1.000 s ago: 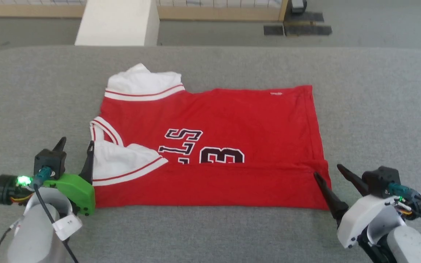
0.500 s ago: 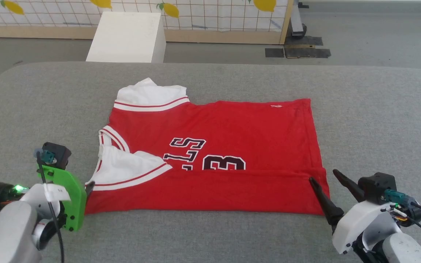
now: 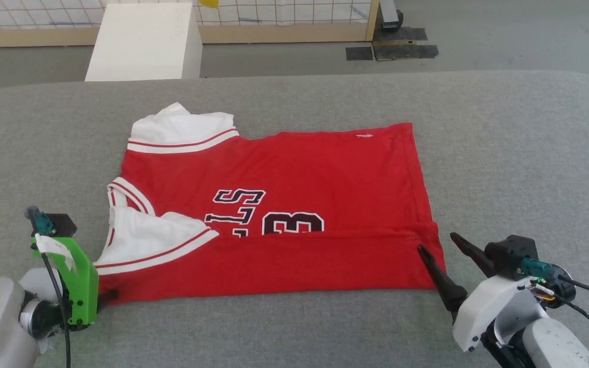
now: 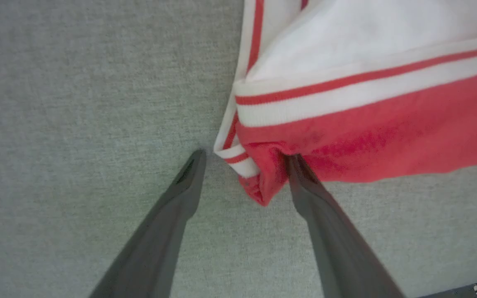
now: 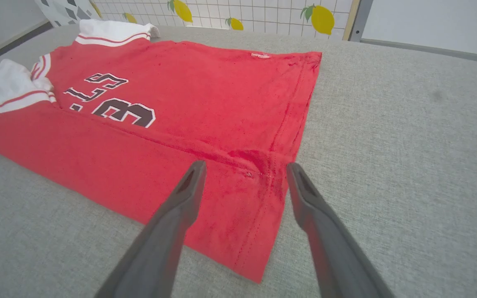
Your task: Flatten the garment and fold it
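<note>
The red basketball-style T-shirt with white short sleeves [image 3: 294, 174] lies flat in the middle of the grey cloth-covered desk [image 3: 504, 153], collar toward the left edge and hem toward the right. By my reckoning the flattening is done and the folding has begun. The long red strip [image 3: 274, 260] along the near side is turned up over the front, with the near white sleeve [image 3: 141, 235] folded in along with it. The far white sleeve [image 3: 179, 128] sticks out toward the far-left corner, so the far side and the crosswise folds are left (my guess: about a third done).

My left gripper [image 4: 246, 156] has its fingers apart, straddling the shirt's near-left corner; one finger touches the red cloth, but nothing is clamped. My right gripper [image 3: 436, 241] is likewise spread over the near-right corner, holding nothing.

Of the black white-outlined lettering [image 3: 235, 204] I read only "LS", turned sideways to me. Beside it is the number "3" [image 3: 292, 223], cut off by the fold. A small white mark [image 3: 364, 136] near the far hem is too small to read.
</note>
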